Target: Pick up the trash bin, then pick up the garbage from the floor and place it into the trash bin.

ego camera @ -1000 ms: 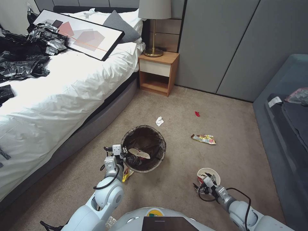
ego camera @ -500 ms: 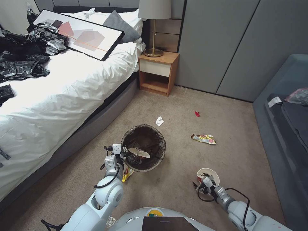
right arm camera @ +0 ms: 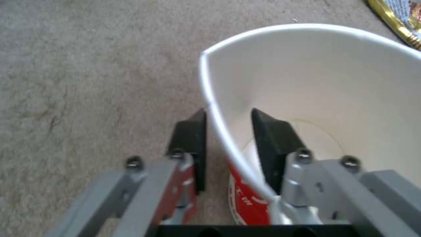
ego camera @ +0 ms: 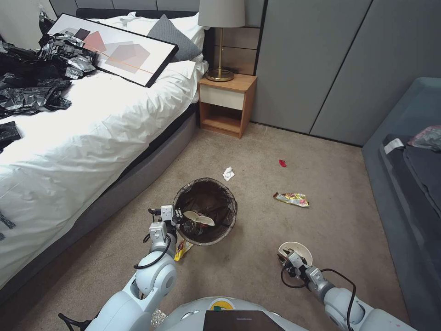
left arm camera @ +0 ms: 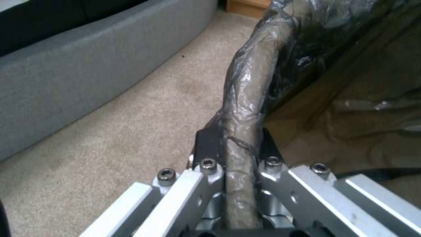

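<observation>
Trash bin (ego camera: 206, 211): on the carpet beside the bed (ego camera: 69, 138); your left end effector (left arm camera: 232, 148) is clamped on its bag-wrapped rim. Judged light; the liner looks slippery, so hold firmly.

Paper cup (ego camera: 295, 251): on the floor near your right side; your right end effector (right arm camera: 226, 144) straddles its wall, one finger inside, one outside, not fully pinched. Thin and crushable; hold at the rim, gently.

Loose garbage: multicoloured wrapper (ego camera: 291, 198), white scrap (ego camera: 228, 173), red scrap (ego camera: 282, 162), yellow wrapper (ego camera: 183, 250) touching the bin's base.
</observation>
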Controlling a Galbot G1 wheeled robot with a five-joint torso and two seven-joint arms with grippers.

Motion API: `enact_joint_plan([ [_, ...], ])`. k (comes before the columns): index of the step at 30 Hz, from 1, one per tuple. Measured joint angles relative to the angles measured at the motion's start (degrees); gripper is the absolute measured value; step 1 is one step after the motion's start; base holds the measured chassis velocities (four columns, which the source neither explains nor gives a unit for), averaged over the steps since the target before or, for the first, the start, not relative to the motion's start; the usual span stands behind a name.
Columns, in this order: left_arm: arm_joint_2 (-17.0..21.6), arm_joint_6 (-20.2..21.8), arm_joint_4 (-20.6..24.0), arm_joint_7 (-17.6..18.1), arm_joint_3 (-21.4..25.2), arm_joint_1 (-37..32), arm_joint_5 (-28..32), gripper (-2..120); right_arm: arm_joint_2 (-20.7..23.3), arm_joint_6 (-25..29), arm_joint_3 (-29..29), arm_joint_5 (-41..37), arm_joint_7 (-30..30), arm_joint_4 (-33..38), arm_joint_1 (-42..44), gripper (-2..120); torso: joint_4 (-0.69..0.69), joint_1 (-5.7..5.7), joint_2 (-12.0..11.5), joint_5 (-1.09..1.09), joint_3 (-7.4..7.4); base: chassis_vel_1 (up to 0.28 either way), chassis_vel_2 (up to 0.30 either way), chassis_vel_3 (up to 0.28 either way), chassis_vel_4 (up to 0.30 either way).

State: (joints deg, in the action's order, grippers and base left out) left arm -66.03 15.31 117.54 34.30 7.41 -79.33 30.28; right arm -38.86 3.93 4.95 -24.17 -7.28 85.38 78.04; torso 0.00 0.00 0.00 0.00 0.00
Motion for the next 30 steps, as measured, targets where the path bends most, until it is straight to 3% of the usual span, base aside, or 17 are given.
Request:
enact_joint_plan([
  [3, 0.01, 0.00, 0.08, 0.02, -0.03, -0.05, 0.07, 3, -0.03, -0.07, 0.00, 0.09, -0.10, 0.03, 0.09, 12, 0.00, 0.00, 0.00, 0.00, 0.00, 0.000, 0.000, 0.000, 0.000],
  [6, 0.01, 0.00, 0.08, 0.02, -0.03, -0.05, 0.07, 3, -0.03, -0.07, 0.00, 0.09, -0.10, 0.03, 0.09, 12, 0.00, 0.00, 0.00, 0.00, 0.00, 0.000, 0.000, 0.000, 0.000],
  [7, 0.06, 0.01, 0.17, 0.02, -0.08, -0.12, 0.19, 3, -0.09, -0.09, -0.05, 0.24, -0.35, 0.03, 0.14, 0, 0.00, 0.00, 0.00, -0.01, 0.00, 0.000, 0.000, 0.000, 0.000],
  [21, 0.32, 0.05, 0.57, 0.07, -0.22, -0.41, 0.23, 3, -1.41, -0.26, -0.89, 1.94, -2.91, 0.01, 0.23, 0, -0.01, 0.00, 0.00, 0.01, 0.00, 0.000, 0.000, 0.000, 0.000],
  [30, 0.43, 0.20, 0.80, 0.05, -0.47, -0.74, 0.22, 3, -2.64, -0.23, -7.33, 2.24, -10.19, 6.78, -1.31, 0, 0.00, 0.00, 0.00, 0.00, 0.00, 0.000, 0.000, 0.000, 0.000],
])
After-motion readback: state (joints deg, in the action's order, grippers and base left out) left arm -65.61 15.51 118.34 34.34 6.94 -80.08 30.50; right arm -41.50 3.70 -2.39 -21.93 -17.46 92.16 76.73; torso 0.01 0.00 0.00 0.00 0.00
